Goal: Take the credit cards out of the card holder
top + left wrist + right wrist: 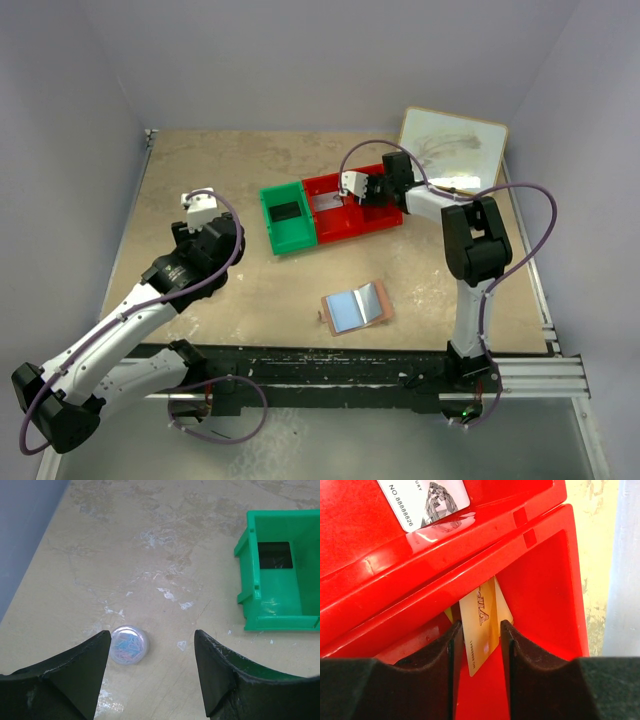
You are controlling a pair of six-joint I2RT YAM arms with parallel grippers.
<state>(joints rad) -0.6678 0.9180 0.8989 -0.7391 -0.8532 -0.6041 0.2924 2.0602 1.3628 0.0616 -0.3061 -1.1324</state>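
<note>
Counter (pixel 250 290), far-right red bin (pixel 545 580): gold card (pixel 487 610) lies between parted fingers of right pincer (pixel 481 625), arm stretched far; left pincer (pixel 151 635) spread.

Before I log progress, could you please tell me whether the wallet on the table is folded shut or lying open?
Open. The wallet lies spread flat, with both pale blue inner halves facing up.

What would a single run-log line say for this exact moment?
right end effector: open over red bin, gold card between jaws | left end effector: open, empty | card holder: open on table
</note>
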